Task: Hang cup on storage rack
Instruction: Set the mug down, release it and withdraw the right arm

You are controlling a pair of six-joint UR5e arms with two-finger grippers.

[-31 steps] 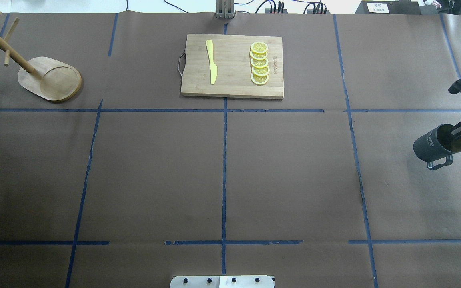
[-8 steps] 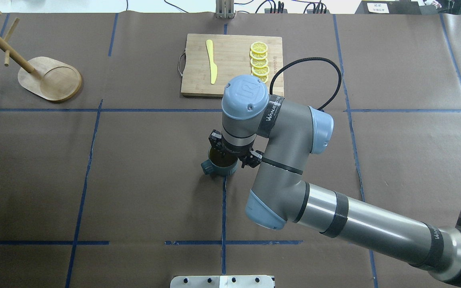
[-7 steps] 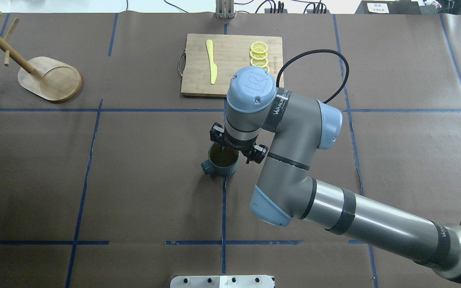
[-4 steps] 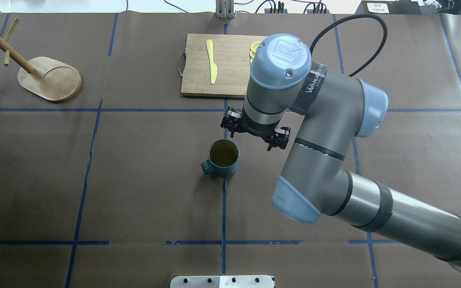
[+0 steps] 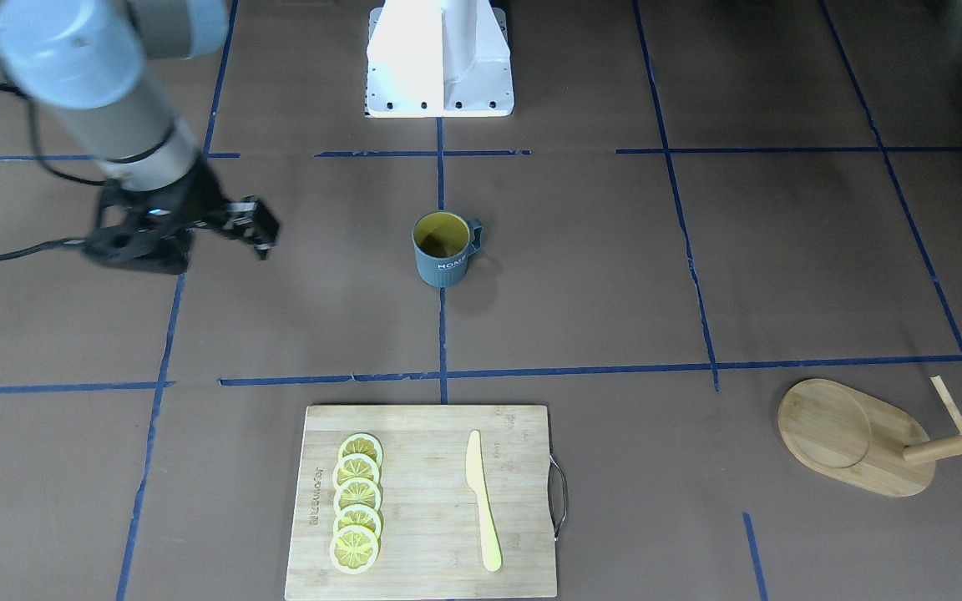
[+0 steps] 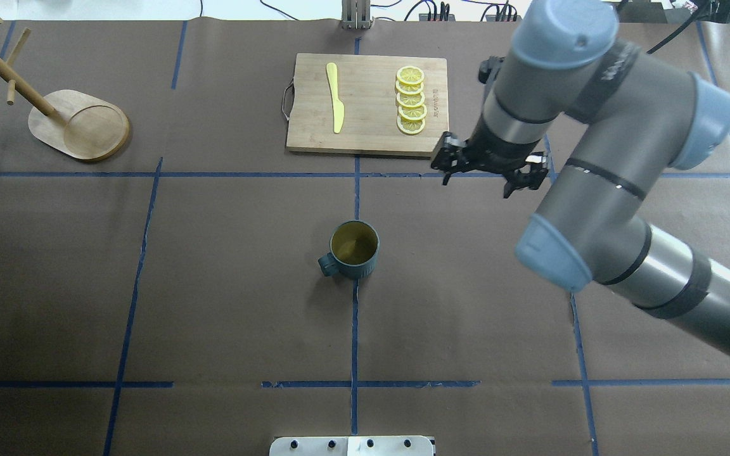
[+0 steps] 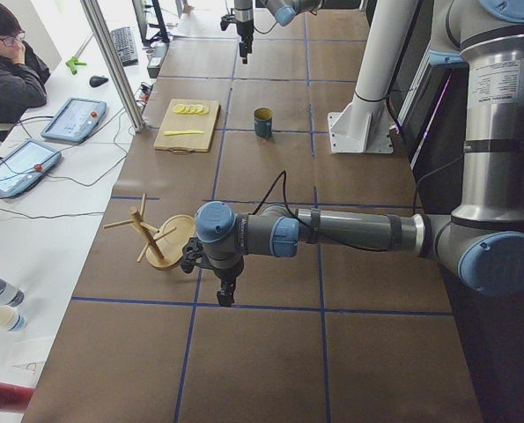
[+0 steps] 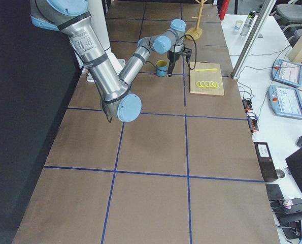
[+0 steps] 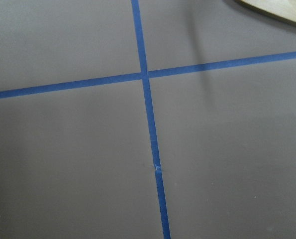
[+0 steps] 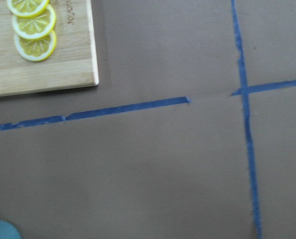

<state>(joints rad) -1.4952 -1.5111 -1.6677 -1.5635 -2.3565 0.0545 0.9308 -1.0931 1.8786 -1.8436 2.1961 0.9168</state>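
Observation:
The dark teal cup with a yellow inside stands upright on the brown table, handle towards the robot's left; it also shows in the front view. My right gripper is open and empty, raised above the table, to the right of the cup and apart from it. The bamboo storage rack stands at the far left, pole and pegs bare. My left gripper shows only in the exterior left view, beside the rack's base; it is open.
A bamboo cutting board with several lemon slices and a yellow knife lies at the back centre, close to my right gripper. The robot's base plate sits at the near edge. An operator sits beyond the table's far side.
My right arm carried the cup to the table's centre, set it down upright, opened and let go. It then rose and swung away to the right. The cup has stayed put.

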